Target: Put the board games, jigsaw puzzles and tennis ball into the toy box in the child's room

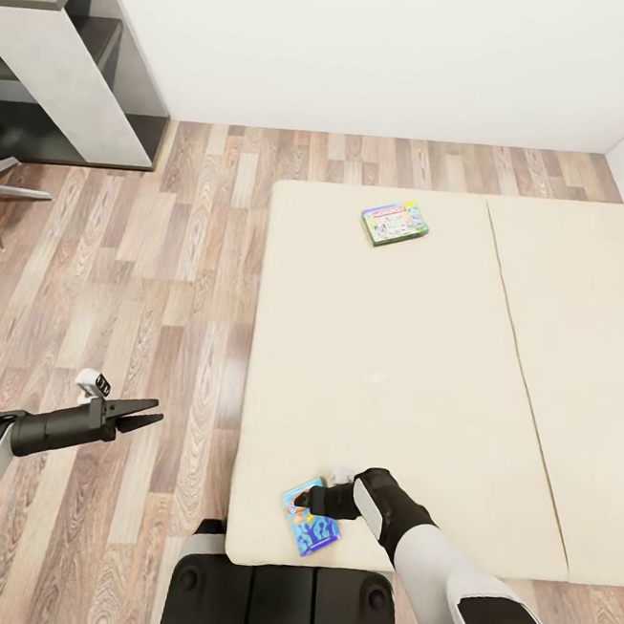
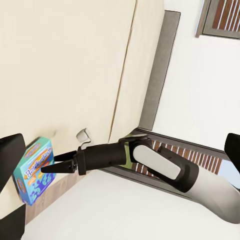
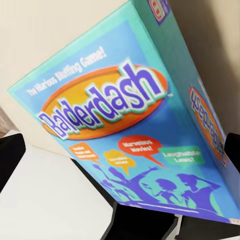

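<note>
On the cream bed point(image 1: 391, 378), a blue board game point(image 1: 312, 524) printed "Balderdash" lies at the near left corner. My right gripper point(image 1: 304, 499) reaches over its far end, open, with a dark finger point(image 3: 10, 157) showing at either side of the blue board game point(image 3: 125, 100). In the left wrist view the right gripper point(image 2: 50, 165) points at the blue board game point(image 2: 34, 170), tips at its edge. A green-bordered board game point(image 1: 395, 223) lies flat near the bed's far edge. My left gripper point(image 1: 147, 416) hangs open over the wood floor, left of the bed, holding nothing.
A grey shelf unit point(image 1: 74, 66) stands at the back left by the white wall, with chair legs point(image 1: 3, 191) beside it. My dark base point(image 1: 282, 597) touches the bed's near edge. A grey headboard point(image 2: 160, 65) and slatted brown shutters point(image 2: 220, 17) appear in the left wrist view.
</note>
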`<state>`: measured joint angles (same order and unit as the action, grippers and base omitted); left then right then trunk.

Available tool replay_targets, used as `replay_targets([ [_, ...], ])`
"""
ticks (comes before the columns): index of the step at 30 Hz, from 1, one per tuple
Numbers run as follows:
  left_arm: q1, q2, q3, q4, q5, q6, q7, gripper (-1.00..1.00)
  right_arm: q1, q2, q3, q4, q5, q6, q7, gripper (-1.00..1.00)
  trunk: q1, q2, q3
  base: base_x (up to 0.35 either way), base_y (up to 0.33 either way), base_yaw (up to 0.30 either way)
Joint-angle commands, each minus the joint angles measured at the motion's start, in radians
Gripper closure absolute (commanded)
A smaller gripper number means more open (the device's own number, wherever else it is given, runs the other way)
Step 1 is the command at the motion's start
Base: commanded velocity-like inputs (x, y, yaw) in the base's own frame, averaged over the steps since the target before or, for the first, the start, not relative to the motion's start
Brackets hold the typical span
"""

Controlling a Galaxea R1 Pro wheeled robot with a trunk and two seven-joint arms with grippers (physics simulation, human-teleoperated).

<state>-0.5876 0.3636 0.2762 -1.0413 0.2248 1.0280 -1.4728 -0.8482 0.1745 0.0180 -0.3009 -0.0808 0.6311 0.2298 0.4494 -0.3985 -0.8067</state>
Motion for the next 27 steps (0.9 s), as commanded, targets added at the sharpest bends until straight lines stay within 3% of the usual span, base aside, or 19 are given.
replay_targets([
  [1, 0.000, 0.000, 0.000, 0.000, 0.001, 0.011, -0.003, -1.00, 0.000, 0.000, 0.002, -0.001, -0.008, 0.005, -0.003, -1.00, 0.001, -0.002, -0.001, 0.000, 0.009, 0.000],
  [27, 0.000, 0.000, 0.000, 0.000, 0.002, 0.011, -0.003, -1.00, 0.000, 0.000, 0.002, -0.001, -0.008, 0.004, -0.003, -1.00, 0.001, -0.002, -0.001, -0.013, 0.028, 0.000],
])
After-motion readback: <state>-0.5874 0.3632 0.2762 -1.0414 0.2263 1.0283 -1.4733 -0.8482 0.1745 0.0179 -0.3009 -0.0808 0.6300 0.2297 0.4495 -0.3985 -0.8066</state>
